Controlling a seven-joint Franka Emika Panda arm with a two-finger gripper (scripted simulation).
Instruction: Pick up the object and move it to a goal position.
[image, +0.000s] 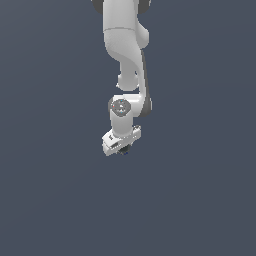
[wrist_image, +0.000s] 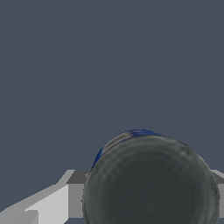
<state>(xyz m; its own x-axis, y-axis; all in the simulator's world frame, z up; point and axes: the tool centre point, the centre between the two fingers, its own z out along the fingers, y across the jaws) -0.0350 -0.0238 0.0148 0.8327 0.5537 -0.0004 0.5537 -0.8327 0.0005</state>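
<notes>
Exterior view: the white arm (image: 126, 55) hangs down against plain grey with the pincer (image: 122, 148) at its lower end; the object (image: 125, 151) shows only as a tiny dark speck with a hint of blue at the pincer's underside, too small to judge contact or finger spacing. Wrist view: the object (wrist_image: 151, 181) fills the lower frame as a can seen end-on, its round grey end towards the camera and some of its blue side showing, sitting between the fingers (wrist_image: 48, 205), which flank it closely on both sides, so the pincer appears closed around it.
</notes>
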